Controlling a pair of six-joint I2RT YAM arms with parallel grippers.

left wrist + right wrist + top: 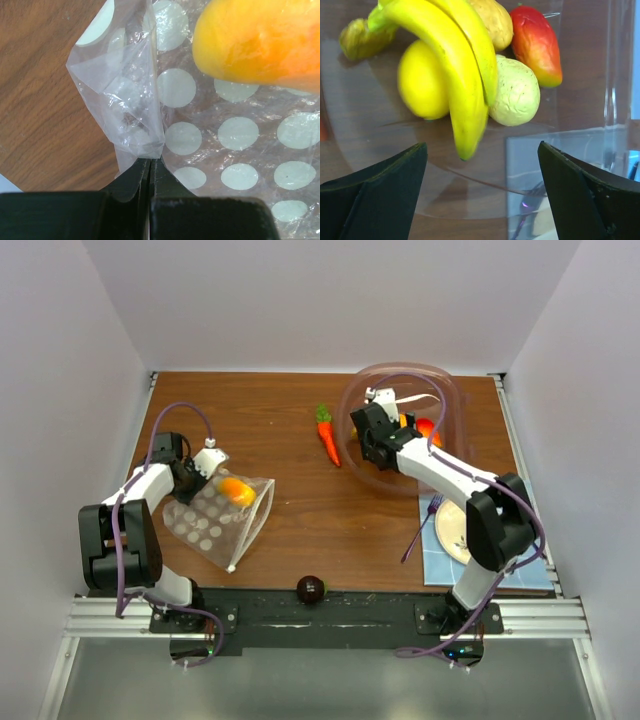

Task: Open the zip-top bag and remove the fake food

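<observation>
The zip-top bag [215,522], clear with white dots, lies on the table at the left with its mouth toward the right. An orange-yellow piece of fake food [237,490] sits inside it. My left gripper [205,465] is shut on a crumpled fold of the zip-top bag [135,100], beside the orange piece [260,40]. My right gripper [482,145] is open over the pinkish bowl [400,370] with nothing between its fingers. In front of it rest a banana [455,70], a lemon [420,80], a pale round piece [517,92] and a red-yellow fruit [536,42].
A toy carrot [327,435] lies on the table left of the bowl. A plate [455,532] with a fork [422,525] sits on a blue napkin at the front right. A dark round piece [311,589] rests at the near edge.
</observation>
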